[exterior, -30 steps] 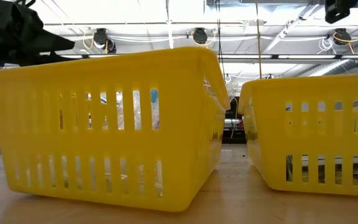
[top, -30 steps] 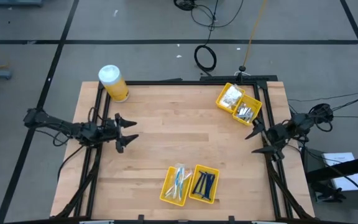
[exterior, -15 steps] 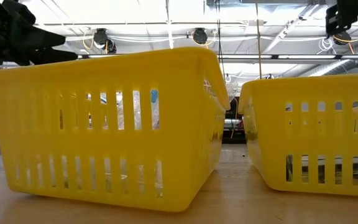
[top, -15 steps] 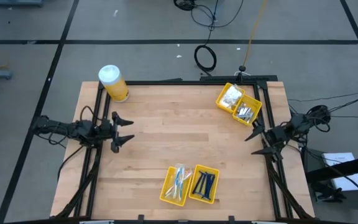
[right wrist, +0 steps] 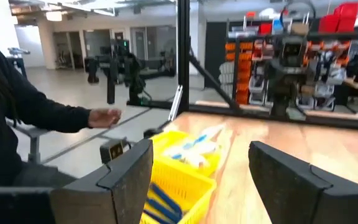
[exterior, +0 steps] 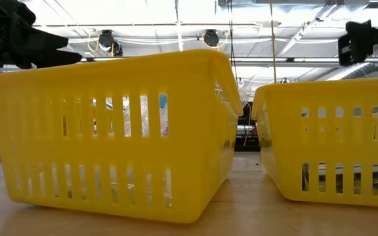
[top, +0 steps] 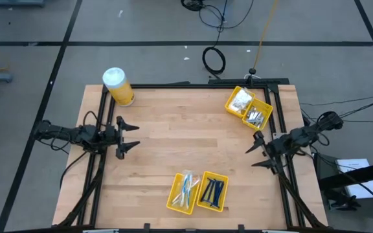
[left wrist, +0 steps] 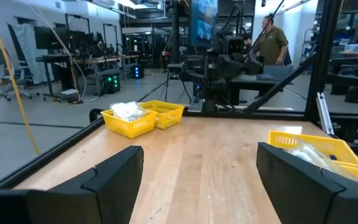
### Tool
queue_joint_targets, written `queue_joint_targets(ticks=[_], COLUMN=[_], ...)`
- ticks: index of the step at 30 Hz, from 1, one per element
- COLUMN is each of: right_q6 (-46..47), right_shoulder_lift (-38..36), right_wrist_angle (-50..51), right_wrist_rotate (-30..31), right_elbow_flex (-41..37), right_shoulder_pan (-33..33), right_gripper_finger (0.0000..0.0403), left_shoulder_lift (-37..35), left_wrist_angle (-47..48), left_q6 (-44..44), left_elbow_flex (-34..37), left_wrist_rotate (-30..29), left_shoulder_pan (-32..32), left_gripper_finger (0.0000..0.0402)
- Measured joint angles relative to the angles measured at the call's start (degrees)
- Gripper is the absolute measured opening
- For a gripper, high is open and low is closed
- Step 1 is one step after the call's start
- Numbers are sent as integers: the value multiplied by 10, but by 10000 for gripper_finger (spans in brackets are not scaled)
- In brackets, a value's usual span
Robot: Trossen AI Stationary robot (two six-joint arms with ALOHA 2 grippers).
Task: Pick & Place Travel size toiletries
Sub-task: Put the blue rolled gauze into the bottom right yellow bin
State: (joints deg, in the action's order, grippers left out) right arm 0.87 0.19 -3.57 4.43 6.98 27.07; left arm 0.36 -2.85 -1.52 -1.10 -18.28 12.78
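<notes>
The right gripper (top: 259, 154) hovers over the table's (top: 173, 129) right edge with its jaws spread wide and nothing between them; the left gripper (top: 127, 136) hangs near the left edge, likewise wide open and empty. The travel size toiletries all lie in four yellow bins: the far pair (top: 248, 108), just beyond the right gripper near the far right corner, holds clear packets of white bits (top: 241, 99) in one bin and small silvery pieces (top: 257, 117) in the other; the near pair (top: 198, 191), at the near edge between the two arms, holds thin white and light-blue sticks (top: 185, 186) beside dark blue razors (top: 212, 191); neither gripper touches any bin. A yellow jar (top: 118, 87) with a white lid stands at the far left corner.
</notes>
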Motion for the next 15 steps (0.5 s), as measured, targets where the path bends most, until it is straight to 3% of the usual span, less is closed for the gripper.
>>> queue_joint_targets(ticks=[15], right_q6=[-8], right_shoulder_lift=[1], right_wrist_angle=[7], right_wrist_rotate=[-1], right_elbow_flex=[-59], right_shoulder_pan=[0], right_gripper_finger=[254], left_shoulder_lift=[0], left_wrist_angle=[-15], left_q6=[3], left_elbow_flex=[1], left_wrist_rotate=[0], left_shoulder_pan=[0], left_gripper_finger=[308])
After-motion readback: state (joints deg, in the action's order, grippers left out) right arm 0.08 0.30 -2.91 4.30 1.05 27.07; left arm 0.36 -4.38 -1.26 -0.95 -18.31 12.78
